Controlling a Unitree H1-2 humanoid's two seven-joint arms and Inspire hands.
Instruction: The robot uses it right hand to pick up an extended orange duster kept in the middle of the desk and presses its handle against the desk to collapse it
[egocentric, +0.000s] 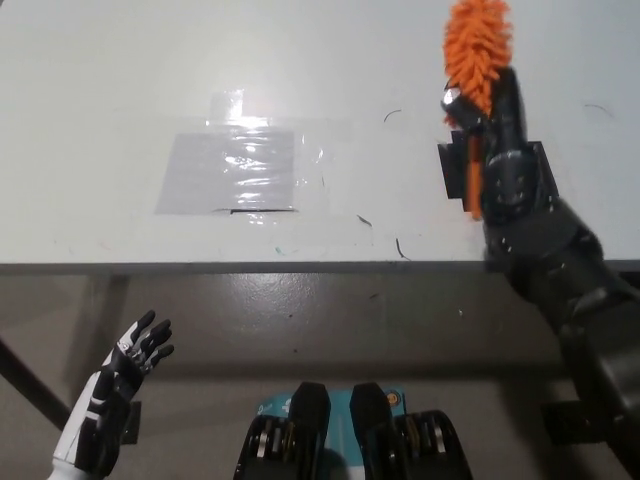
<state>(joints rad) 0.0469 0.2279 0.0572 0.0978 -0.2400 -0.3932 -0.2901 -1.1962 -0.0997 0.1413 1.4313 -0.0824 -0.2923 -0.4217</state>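
Item: orange duster (477, 50), task object, held in my right hand (492, 125), which is clamped around the shaft just below the fluffy head. Position: at the right side of the white surface (120, 100), standing close to upright, head at the picture's top edge, orange handle (473, 185) pointing down toward me over a black patch (450, 160) on the surface. Whether the handle tip touches the surface I cannot tell; my forearm hides part of it. Item: left hand (125, 365), white, idle, low at the left below the surface edge, fingers spread, holding nothing. Item: clear taped sheet (232, 172), mid-surface, well apart from the duster, not involved. Step in hand, as I judge it: the collapse press. Handling notes: I want the shaft truly vertical before loading it, since any lean would make the tip skid rather than telescope. I would seat the tip on the black patch, which may give more friction than the bare white top, then push straight down along the shaft's axis, slowly, keeping the grasp firm enough that the hand does not slide down the tube. Risk: tip skating off toward the near edge.
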